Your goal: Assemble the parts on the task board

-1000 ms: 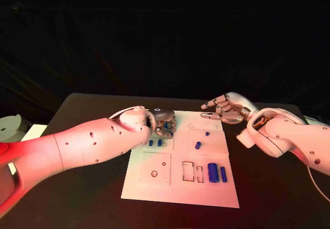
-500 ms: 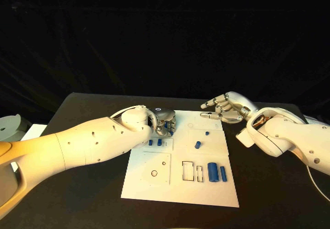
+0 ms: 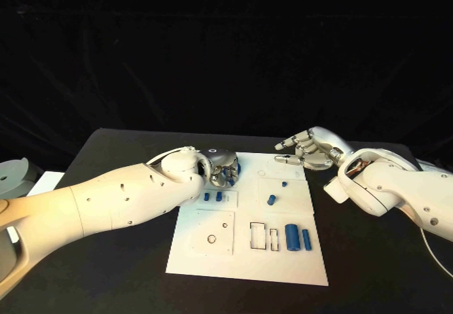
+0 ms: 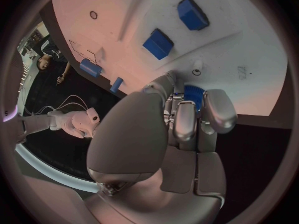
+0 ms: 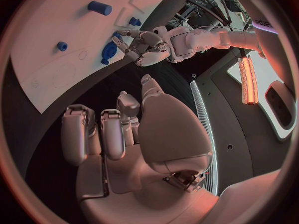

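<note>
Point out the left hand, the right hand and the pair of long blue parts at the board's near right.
left hand (image 3: pixel 221 167), head view, on the curled silver fingers.
right hand (image 3: pixel 307 149), head view, on the hand's middle.
long blue parts (image 3: pixel 292 236), head view, on the thicker cylinder's middle.

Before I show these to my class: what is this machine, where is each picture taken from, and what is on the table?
It is a robot with two white arms ending in silver hands. One camera looks down from its head; one sits behind each wrist. On the black table lies a white task board with small blue parts. The left hand holds a blue part in its fingers at the board's far edge. The right hand hovers beside the board's far corner, fingers apart, holding nothing.
</note>
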Motion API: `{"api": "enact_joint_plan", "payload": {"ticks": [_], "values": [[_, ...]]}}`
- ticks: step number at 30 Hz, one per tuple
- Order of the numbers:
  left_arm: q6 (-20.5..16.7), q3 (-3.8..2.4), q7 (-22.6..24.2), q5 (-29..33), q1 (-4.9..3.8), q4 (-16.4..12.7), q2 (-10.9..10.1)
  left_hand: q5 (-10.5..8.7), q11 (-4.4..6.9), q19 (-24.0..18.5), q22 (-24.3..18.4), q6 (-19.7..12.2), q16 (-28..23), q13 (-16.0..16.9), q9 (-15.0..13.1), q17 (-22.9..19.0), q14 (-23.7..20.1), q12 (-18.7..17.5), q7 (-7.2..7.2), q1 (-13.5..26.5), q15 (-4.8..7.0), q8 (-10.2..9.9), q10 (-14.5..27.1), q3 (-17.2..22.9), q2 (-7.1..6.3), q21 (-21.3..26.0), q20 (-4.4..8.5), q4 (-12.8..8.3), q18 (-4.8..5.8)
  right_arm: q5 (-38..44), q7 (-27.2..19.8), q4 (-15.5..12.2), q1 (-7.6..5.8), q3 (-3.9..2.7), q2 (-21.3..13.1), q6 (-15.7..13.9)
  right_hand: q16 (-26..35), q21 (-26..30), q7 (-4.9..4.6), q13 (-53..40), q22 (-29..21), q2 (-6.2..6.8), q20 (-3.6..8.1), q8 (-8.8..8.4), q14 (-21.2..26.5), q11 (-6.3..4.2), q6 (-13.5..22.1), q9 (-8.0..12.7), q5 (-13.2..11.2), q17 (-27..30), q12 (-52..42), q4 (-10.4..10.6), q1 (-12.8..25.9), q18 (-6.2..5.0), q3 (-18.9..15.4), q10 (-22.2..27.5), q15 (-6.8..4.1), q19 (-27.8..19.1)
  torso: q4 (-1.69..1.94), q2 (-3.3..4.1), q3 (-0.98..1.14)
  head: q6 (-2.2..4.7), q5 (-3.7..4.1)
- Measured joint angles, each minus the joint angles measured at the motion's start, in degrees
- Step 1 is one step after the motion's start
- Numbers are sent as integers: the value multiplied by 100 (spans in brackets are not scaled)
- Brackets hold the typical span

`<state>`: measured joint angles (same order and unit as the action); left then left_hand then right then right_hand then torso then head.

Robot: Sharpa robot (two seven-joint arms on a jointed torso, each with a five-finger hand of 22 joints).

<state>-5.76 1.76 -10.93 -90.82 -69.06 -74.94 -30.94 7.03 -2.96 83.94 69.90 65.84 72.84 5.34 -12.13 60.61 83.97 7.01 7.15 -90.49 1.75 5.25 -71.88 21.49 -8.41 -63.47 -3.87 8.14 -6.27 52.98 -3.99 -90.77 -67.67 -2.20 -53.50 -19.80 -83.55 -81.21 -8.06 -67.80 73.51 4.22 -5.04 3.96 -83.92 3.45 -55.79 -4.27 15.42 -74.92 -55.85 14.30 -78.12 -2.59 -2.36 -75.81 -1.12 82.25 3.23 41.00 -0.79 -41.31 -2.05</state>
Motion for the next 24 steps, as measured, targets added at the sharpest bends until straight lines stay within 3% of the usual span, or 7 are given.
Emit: {"api": "enact_joint_plan", "payload": {"ticks": [10, 16, 24], "values": [[-276, -160, -12, 329, -10, -508, -481, 0, -1, 0, 51, 40, 0, -10, 49, -55, 0, -70, 0, 172, 0, -45, -40, 73, -51, -60, 0, -32, 0, 0, -1, 7, 0, 0, -10, 0, 0, 0, 0, 0, 0, 0, 0, 0, 0, 0, 0, 0, 0, -3, 0, 0, 0, 0, 0, 0, 0, 0, 12, -7, 3, 31, 18], [-267, -179, -62, 531, -11, -608, -719, 0, -1, 0, 69, 61, 0, -10, 66, -85, 0, -114, -19, 277, 0, -67, -40, 89, -95, -60, 0, -47, 0, 0, -1, 5, 0, 0, -21, 0, 0, 0, 0, 0, 0, 0, 0, 0, 0, 0, 0, 0, 0, -2, 0, 0, 0, 0, 0, 0, 0, 0, 19, -7, 3, 37, 18], [-122, -174, -150, 676, -5, -554, -804, -23, -21, 0, 75, 61, 21, -10, 80, -101, 0, -136, -19, 322, 0, -67, -60, 88, -95, -60, 0, -47, 0, 0, -1, 4, 0, 0, -24, 0, 0, 0, 0, 0, 0, 0, 0, 0, 0, 0, 0, 0, 0, -2, 0, 0, 0, 0, 0, 0, 0, 0, 18, -3, 0, 25, 3]]}}
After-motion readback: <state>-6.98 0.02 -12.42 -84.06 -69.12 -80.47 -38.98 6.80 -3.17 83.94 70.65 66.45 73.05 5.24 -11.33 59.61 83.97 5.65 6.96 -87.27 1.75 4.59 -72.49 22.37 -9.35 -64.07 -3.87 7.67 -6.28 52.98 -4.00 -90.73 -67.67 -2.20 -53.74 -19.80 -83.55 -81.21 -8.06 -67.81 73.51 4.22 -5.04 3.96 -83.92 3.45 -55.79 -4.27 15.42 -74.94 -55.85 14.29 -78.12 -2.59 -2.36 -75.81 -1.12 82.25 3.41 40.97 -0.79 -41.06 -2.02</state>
